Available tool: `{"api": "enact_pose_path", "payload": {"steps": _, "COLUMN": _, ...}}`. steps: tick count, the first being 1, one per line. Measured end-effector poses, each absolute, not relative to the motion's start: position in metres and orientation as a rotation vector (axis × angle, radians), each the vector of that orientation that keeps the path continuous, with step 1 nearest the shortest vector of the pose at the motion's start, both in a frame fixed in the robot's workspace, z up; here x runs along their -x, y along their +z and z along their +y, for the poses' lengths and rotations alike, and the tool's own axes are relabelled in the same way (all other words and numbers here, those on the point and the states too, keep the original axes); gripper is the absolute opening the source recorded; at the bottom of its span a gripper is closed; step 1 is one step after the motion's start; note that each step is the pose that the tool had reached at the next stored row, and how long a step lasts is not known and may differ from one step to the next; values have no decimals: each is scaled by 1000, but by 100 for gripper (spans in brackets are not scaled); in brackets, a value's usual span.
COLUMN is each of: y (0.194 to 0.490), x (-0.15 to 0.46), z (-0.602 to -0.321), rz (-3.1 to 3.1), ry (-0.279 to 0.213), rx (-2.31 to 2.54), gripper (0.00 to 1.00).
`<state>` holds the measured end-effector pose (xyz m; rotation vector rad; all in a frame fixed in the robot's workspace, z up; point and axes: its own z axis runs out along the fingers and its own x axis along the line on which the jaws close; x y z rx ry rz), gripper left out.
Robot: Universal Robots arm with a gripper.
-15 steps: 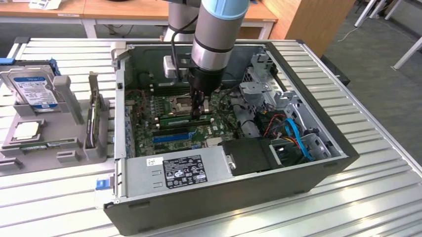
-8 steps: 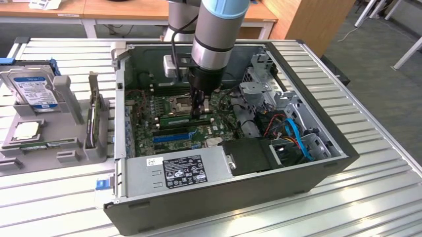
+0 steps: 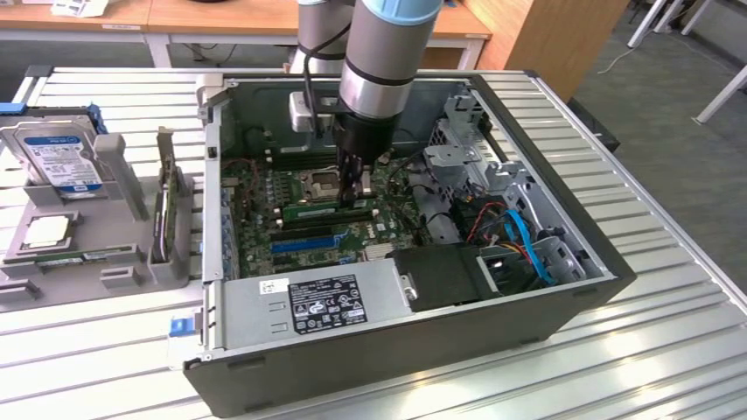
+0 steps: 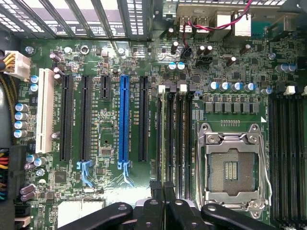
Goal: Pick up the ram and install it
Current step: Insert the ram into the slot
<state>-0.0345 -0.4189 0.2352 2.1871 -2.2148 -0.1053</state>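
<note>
gripper [image 4: 164, 188] — jaws closed together, tips at top edge of ram [image 3: 313, 210] — standing among motherboard memory slots [image 4: 178, 139].

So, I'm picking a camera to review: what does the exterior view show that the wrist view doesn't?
Exterior view: the hard drive in its stand, the power supply, the arm. Wrist view: the white expansion slot and silver capacitors. Shared: the CPU socket, blue slot, memory slots, and the shut end effector at them.
</note>
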Motion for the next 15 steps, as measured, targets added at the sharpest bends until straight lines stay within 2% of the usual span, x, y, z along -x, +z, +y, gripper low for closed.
{"api": "enact_pose_path", "payload": {"steps": 6, "y": 235, "x": 34, "z": -419, "rz": -2213, "ry": -108, "rx": -2186, "gripper": 11}}
{"api": "enact_pose_path", "payload": {"steps": 15, "y": 235, "x": 28, "z": -419, "rz": -2195, "ry": -144, "rx": -2167, "gripper": 11}}
